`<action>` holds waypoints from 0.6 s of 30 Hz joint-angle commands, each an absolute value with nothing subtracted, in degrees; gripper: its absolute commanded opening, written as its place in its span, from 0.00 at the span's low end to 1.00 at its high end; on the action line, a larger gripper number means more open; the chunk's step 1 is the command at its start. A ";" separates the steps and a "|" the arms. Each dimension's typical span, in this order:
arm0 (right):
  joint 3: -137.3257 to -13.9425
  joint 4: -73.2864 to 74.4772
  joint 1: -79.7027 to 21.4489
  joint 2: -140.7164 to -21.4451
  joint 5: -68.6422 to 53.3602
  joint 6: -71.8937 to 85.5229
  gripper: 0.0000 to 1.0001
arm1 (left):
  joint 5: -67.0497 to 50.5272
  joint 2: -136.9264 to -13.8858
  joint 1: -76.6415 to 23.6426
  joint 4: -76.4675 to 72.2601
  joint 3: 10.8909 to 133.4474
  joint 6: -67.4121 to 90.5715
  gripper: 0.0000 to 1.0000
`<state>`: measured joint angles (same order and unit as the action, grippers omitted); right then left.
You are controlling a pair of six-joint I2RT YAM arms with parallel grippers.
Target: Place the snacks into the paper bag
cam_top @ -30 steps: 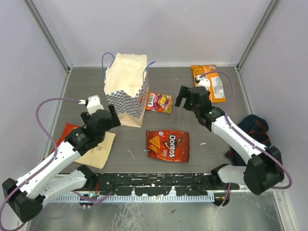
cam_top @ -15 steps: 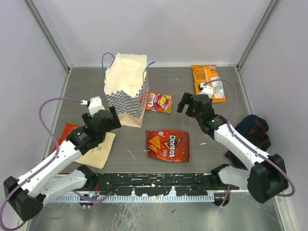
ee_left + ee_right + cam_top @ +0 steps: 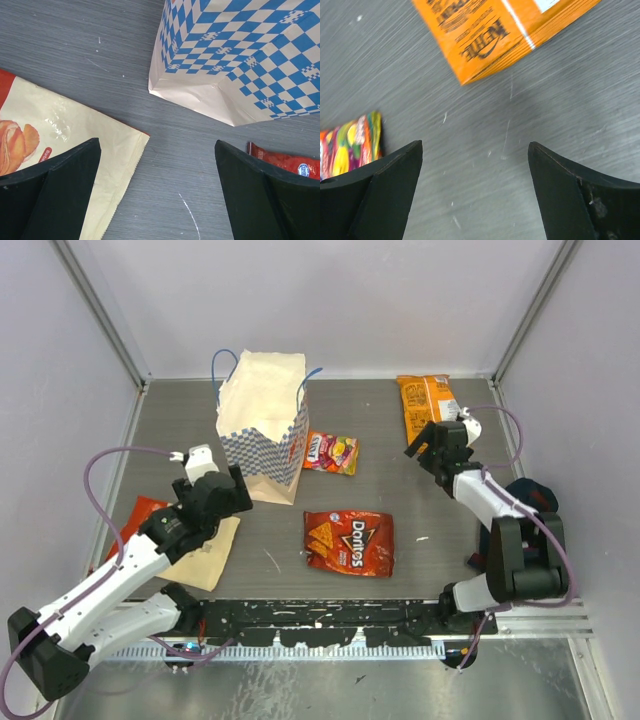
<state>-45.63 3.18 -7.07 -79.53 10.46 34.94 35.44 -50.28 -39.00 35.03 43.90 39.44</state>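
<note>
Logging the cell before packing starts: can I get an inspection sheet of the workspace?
Surface: grey table, lightly scratched.
Job's things: paper bag upright, far left; Doritos bag flat, centre; candy pack beside the paper bag; orange pack far right; red-orange pack partly under the left arm.
Clutter: dark cloth bag at the right edge.
Grippers: left gripper and right gripper open, empty.
Cables: left purple cable and right purple cable loop clear of packets.
Surroundings: pale walls, metal frame posts.

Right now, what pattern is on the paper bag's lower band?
Blue-and-white checks on the paper bag, clearest in the left wrist view.
</note>
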 commanded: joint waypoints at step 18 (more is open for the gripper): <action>-63.73 -5.60 8.52 -105.04 20.44 39.76 0.92 | 33.63 -48.51 -39.20 32.01 42.33 39.29 0.98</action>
